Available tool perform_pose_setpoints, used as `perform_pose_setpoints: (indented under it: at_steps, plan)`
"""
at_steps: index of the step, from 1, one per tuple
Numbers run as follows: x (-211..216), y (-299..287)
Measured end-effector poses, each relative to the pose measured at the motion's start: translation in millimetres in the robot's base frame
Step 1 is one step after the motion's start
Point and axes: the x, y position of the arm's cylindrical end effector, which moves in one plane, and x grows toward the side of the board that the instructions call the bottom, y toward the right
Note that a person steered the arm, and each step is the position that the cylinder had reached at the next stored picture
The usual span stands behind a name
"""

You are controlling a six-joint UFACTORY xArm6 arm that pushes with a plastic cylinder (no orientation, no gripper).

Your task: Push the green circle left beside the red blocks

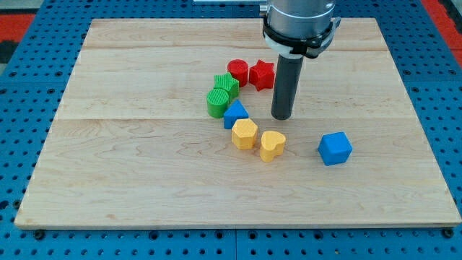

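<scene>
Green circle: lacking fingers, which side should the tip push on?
Likely the green circle's bare lower-left wall: the red circle and red star lie up-right of it, and the blue triangle crowds its lower right. My tip stands right of that triangle.

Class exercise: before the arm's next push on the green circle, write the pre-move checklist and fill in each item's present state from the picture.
1. Green ridged circle block in sight on the wooden board: ok.
2. Red round block and red star-shaped block located, at the view's top of the cluster: ok.
3. My tip placed to push the circle: not ok; it sits to the view's right of the blue triangular block, which lies between them.
4. Tip touching any block: cannot tell; it looks apart.
5. Green star-like block sits between the circle and the red blocks: not ok.
6. Circle already beside the red blocks: not ok.
</scene>
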Motion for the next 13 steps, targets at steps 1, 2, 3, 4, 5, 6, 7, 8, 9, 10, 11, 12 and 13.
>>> perform_pose_setpoints:
  at_steps: [1,2,3,4,5,6,7,8,9,10,11,12,13]
  plan:
    - [0,0]
    - [2,0]
    - [2,-17]
    - [-4,-61]
    - [-10,-101]
    - [-10,-138]
    - [-19,-174]
    - [-63,-168]
    - [-65,-203]
    - [-91,-241]
    - [-109,-179]
    - [-113,-155]
    - [-116,-233]
